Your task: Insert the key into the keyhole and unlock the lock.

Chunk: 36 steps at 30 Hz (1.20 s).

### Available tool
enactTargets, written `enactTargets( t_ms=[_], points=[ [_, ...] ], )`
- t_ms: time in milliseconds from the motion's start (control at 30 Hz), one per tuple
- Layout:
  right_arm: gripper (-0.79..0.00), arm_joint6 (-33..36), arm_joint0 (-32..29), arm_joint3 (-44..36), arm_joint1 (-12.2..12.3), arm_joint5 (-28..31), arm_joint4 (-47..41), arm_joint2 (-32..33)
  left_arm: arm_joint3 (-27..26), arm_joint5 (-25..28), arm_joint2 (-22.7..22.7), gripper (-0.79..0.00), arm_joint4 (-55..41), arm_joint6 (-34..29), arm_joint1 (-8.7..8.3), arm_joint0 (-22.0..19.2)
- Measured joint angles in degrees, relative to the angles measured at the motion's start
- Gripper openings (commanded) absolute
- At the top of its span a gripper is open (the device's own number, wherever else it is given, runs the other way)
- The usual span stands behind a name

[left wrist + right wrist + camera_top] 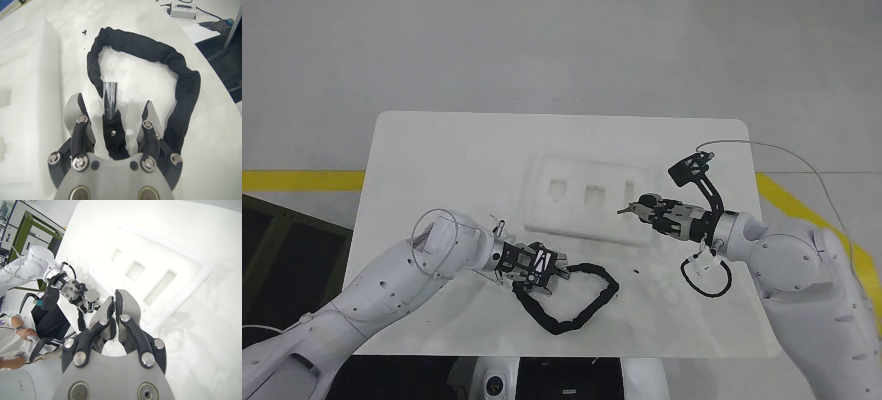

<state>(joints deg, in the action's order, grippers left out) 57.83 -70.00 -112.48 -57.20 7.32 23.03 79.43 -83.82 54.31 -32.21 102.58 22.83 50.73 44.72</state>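
A black fabric-sleeved chain lock (577,300) lies looped near the table's front edge. Its shiny metal cylinder end (110,96) sticks out of the sleeve. My left gripper (114,99) is open, one finger on each side of that cylinder, not touching it; farther off it appears as the left gripper (88,298). My right gripper (636,210) hovers over the right part of the white foam tray (542,200). The right gripper (114,296) is shut on the key (113,326), a small dark piece between the pads, with its thin tip (623,211) poking out toward the left.
The foam tray (189,275) has three rectangular recesses and takes up the middle of the white table (442,150). A black cable loop (708,280) hangs by the right arm's wrist. A tiny dark speck (84,32) lies on the table beyond the chain.
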Motion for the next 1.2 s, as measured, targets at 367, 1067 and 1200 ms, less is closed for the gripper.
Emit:
enactTargets(
  t_ms=[367, 1067, 1200],
  points=[
    [-0.785, 0.0, 0.0, 0.0, 0.0, 0.0, 0.0, 0.0, 0.8, 0.0, -0.5, -0.616, -1.1, -1.4, 0.69, 0.2],
    [-0.785, -1.6, -0.9, 0.2, 0.0, 0.7, -0.2, -0.7, 3.3, 2.0, -7.8, -0.785, -23.6, -1.2, 1.36, 3.4],
    [-0.785, -1.5, -0.7, 1.0, 0.0, 1.6, -2.6, -1.1, 3.6, 3.7, -10.1, -0.785, -27.8, 0.4, 1.04, 3.8]
  ],
)
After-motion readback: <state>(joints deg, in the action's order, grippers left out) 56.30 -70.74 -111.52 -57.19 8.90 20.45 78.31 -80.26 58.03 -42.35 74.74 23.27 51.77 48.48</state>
